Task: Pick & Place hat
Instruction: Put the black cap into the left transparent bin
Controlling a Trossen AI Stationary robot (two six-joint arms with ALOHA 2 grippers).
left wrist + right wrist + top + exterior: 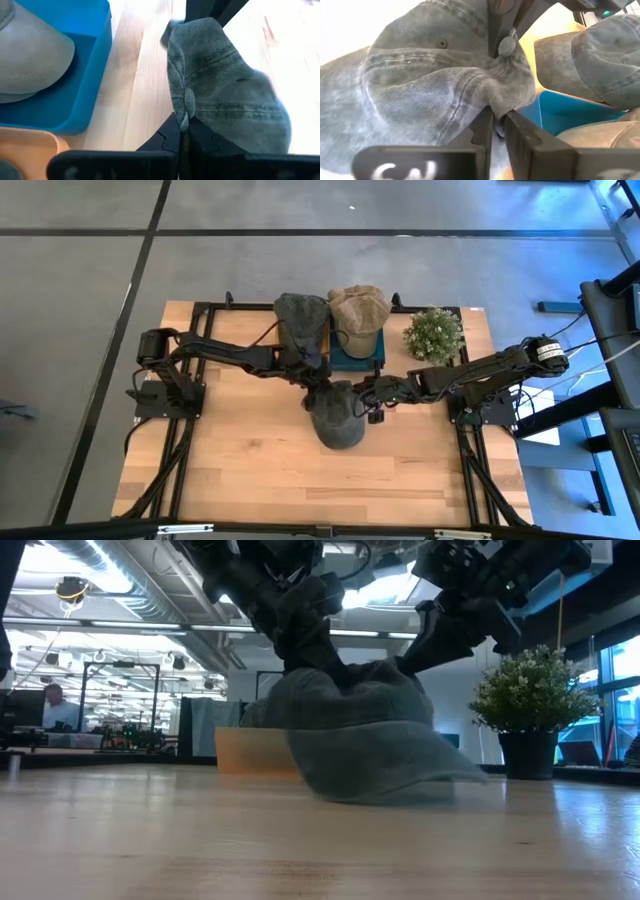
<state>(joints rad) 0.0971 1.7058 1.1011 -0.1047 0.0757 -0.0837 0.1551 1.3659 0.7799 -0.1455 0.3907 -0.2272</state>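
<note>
From above, I see a wooden table with both arms reaching into its middle, where a grey-green cap is held just past centre toward five o'clock. The left gripper meets the cap's crown at its eleven o'clock edge; the right gripper meets it at about two o'clock. Behind, toward twelve o'clock, two more caps sit on holders: a dark one and a tan one, the tan one over a blue tray, with a small potted plant at one o'clock. At table height, I see the cap held above the wood, brim pointing down toward the camera, with both grippers gripping its top from above. Through the left wrist camera, my left gripper's dark fingers are clenched on a raised fold of the cap's fabric, the blue tray off to nine o'clock. Through the right wrist camera, the right gripper's fingers likewise pinch a ridge of crown cloth, with the other arm's fingers gripping beyond it. I judge this as the handover step: both holds are made, the cap already lifted. The next move calls for releasing the right gripper while the left holds on, so the soft cloth does not slip or stretch, then carrying it toward the holders with the left arm alone.
</note>
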